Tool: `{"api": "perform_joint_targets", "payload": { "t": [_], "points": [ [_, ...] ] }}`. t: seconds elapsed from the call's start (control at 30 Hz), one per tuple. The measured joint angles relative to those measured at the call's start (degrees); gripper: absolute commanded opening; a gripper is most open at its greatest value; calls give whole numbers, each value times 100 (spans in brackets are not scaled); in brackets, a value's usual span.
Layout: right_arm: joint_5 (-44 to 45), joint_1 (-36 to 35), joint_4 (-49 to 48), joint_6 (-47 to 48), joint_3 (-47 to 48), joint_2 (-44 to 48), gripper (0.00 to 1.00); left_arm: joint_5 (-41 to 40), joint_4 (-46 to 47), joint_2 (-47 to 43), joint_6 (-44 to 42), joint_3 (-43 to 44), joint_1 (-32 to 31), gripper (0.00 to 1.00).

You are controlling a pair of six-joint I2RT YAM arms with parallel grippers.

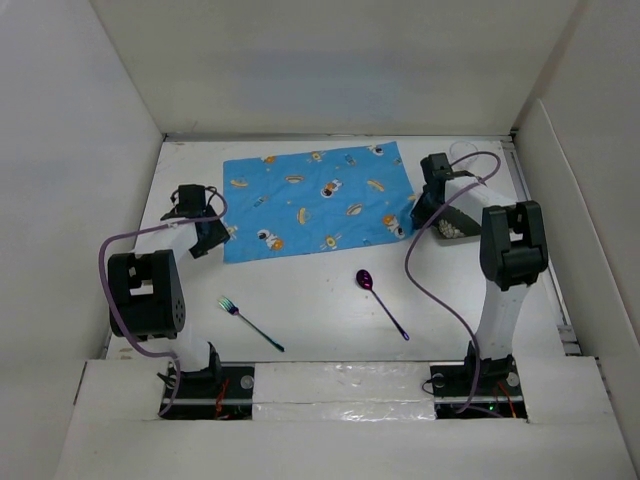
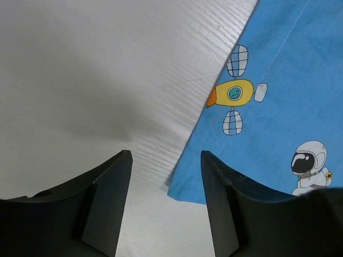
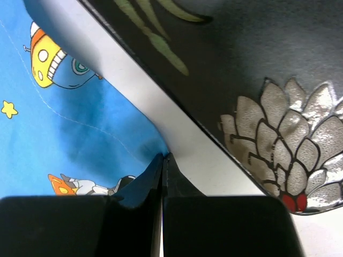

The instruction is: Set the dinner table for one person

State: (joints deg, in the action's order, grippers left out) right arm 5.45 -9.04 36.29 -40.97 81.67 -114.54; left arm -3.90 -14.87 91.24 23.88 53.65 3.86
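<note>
Two risks from here: my right tool point(image 3: 162, 158), clamped on the near right corner of the placemat point(image 1: 315, 200), could drag the cloth crooked or bump the dark dish point(image 3: 257, 80) just beside it. My left tool point(image 2: 166, 158), fingers apart and holding nothing, hangs over the near left corner, arm reached forward, elbow raised. The white bench point(image 1: 320, 310) lies under everything.
</note>
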Motion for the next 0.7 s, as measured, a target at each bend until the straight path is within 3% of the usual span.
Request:
{"api": "perform_joint_targets", "payload": {
  "t": [0.13,0.3,0.53,0.7],
  "points": [
    [15,-44,81,0,-13,22,0,52,46,17,-31,-96,0,43],
    [-24,-111,28,-9,-879,636,0,136,42,22,-76,-186,0,35],
    [-57,-225,7,42,-2037,1545,0,103,35,-79,-116,-415,0,36],
    [-76,-225,-85,186,-2288,1744,0,59,7,-111,-114,-444,-2,40]
  ]
}}
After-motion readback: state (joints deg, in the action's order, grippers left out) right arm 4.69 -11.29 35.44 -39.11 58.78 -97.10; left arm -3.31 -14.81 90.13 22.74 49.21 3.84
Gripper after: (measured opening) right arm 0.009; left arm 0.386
